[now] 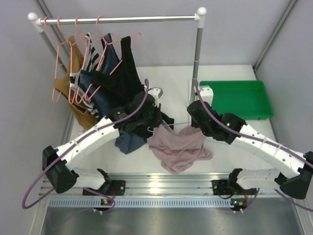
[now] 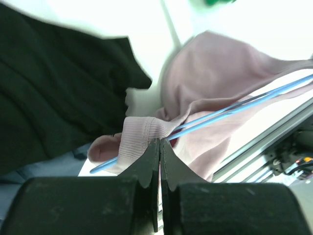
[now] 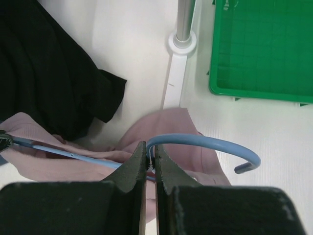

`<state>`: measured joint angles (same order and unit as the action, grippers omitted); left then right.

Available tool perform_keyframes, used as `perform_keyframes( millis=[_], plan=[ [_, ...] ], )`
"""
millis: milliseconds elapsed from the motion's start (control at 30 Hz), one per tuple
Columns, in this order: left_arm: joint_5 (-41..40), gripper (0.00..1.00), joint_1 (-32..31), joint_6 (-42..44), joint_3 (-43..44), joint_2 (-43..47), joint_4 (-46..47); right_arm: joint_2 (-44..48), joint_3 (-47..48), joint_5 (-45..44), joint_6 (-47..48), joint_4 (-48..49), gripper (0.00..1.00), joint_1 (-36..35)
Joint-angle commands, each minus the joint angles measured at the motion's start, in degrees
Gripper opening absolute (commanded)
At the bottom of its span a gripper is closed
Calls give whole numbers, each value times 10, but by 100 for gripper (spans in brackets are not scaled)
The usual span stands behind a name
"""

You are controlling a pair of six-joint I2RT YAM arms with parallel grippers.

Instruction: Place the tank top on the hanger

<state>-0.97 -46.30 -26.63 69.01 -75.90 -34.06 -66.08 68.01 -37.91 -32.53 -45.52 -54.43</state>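
The mauve-pink tank top [image 1: 180,147] hangs bunched over the table's front middle, lifted at its top. The light-blue wire hanger [image 1: 177,123] runs between my two grippers. My left gripper [image 1: 153,128] is shut on a ribbed edge of the tank top [image 2: 139,139], its fingertips [image 2: 156,147] pressed together, and the hanger's wire [image 2: 234,110] passes through the fabric beside them. My right gripper [image 3: 150,148] is shut on the hanger's twisted neck, just below the hook [image 3: 215,146], with the tank top [image 3: 161,127] draped beneath. In the top view the right gripper [image 1: 193,121] is to the right of the garment.
A clothes rail [image 1: 117,19] at the back holds several pink wire hangers [image 1: 63,63] and hung clothes, including a black tank top [image 1: 122,81] and a navy top [image 1: 128,141]. The rail post [image 1: 197,54] and a green tray [image 1: 237,98] stand at the right.
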Motion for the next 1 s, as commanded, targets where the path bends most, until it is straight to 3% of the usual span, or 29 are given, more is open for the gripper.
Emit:
perform_keyframes(
  millis=[0, 433, 533, 700, 967],
  plan=[
    [-12, 0, -4, 20, 51, 3, -24, -21, 58, -15, 20, 0, 0, -14],
    [-12, 0, -4, 33, 135, 2, -44, -100, 212, -26, 63, -60, 0, -23],
    [-22, 7, -4, 33, 146, 12, -44, -115, 231, -25, 65, -73, 0, -25],
    [-20, 30, -5, 57, 162, 29, -42, -121, 269, -25, 80, -85, 0, -27],
    [-17, 44, -3, 131, 186, 61, -33, -111, 296, 2, 99, -80, 0, -27]
  ],
)
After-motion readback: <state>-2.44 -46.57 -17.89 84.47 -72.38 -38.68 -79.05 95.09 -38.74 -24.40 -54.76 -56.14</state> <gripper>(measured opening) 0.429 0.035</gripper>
